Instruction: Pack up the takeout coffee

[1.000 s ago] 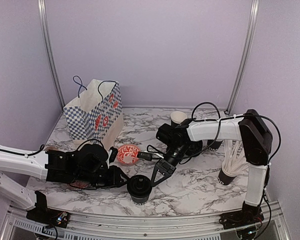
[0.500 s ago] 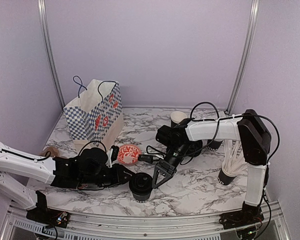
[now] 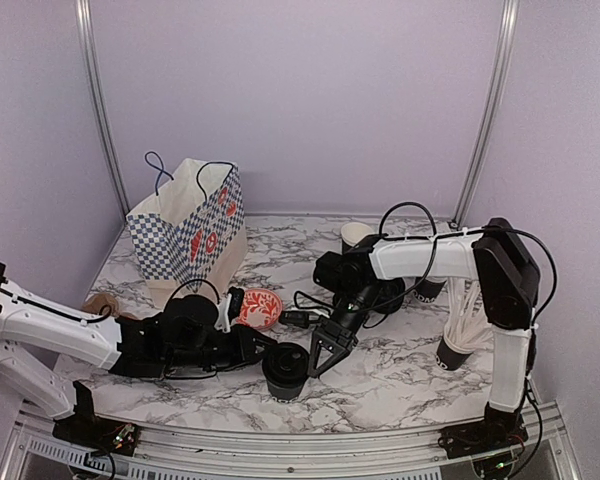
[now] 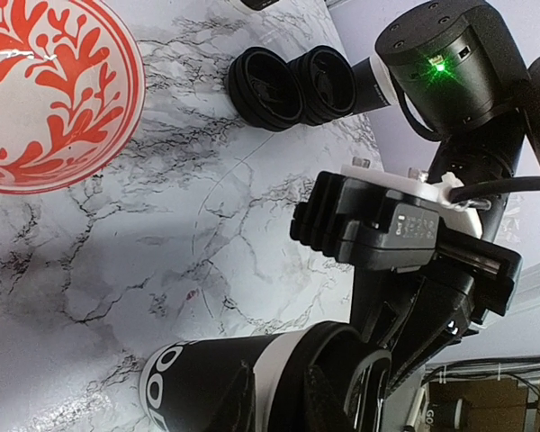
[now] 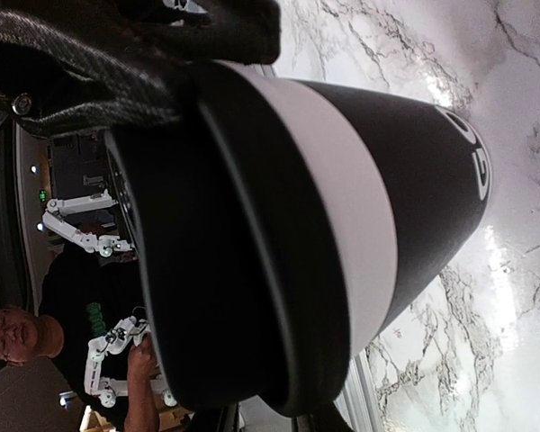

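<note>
A takeout coffee cup (image 3: 285,372), black with white lettering and a black lid (image 3: 288,360), stands near the table's front edge. My left gripper (image 3: 263,345) reaches in from the left and is part open at the cup's side just under the lid. The left wrist view shows the cup (image 4: 189,387) between my left gripper's (image 4: 274,396) fingers. My right gripper (image 3: 327,352) is shut on the cup at the right of the lid. The right wrist view is filled by the cup (image 5: 405,180) and lid (image 5: 216,252), with my right gripper (image 5: 274,423) barely showing at the bottom edge.
A blue checked paper bag (image 3: 190,225) stands open at the back left. A red patterned bowl (image 3: 258,308) lies behind the cup. Stacked black lids (image 4: 288,85) lie mid-table. An open cup (image 3: 357,237) stands at the back, and a cup of white straws (image 3: 458,345) at the right.
My left arm has reached further right and the cup has shifted slightly right with it. My right gripper has come closer to the lid's right side.
</note>
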You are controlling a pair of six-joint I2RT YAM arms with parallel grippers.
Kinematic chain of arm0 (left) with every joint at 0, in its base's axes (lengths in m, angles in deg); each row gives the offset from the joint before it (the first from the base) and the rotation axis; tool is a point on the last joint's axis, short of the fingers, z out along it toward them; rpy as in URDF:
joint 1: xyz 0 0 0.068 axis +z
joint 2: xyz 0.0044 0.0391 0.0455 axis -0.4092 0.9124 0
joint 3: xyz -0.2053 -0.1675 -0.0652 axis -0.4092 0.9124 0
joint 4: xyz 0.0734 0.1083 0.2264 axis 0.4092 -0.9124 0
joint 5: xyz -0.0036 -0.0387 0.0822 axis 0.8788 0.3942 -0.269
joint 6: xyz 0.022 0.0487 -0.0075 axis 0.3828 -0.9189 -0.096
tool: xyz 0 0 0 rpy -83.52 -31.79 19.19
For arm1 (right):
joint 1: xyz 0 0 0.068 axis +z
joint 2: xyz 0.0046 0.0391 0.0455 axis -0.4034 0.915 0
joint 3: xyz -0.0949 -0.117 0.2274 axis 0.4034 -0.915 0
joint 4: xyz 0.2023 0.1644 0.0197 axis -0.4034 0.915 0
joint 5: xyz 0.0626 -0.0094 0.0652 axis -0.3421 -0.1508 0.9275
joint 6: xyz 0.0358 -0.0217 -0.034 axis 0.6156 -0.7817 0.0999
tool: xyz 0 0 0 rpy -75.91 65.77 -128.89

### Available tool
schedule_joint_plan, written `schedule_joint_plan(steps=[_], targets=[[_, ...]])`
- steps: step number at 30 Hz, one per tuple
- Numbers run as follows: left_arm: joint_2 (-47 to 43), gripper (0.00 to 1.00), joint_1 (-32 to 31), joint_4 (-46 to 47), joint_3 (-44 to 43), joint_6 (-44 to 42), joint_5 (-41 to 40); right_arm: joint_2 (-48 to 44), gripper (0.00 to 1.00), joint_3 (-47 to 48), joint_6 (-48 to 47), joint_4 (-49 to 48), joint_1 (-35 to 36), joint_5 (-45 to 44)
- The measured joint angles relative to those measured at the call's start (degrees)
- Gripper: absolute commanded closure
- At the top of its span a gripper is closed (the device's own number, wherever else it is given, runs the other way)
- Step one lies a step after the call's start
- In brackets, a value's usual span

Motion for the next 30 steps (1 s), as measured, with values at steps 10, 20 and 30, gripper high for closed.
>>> schedule_joint_plan(steps=[10,20,30], targets=[[-0.26,0.74,-1.01,-20.31,-9.40,-5.42,-2.78,-0.94,0.83,-0.11,-0.63,-0.70,-0.39,-0.61],[-0.81,0.70,-4.07,-35.89,-17.29,-5.90,-9.42,-3.61,0.79,-0.22,-3.85,-5.09,-0.39,-5.55],[-3.34,0.52,-5.27,-44.94,-18.82,-6.36,-11.56,-5.35,0.74,-0.04,-6.10,-11.26,-0.42,-10.27]])
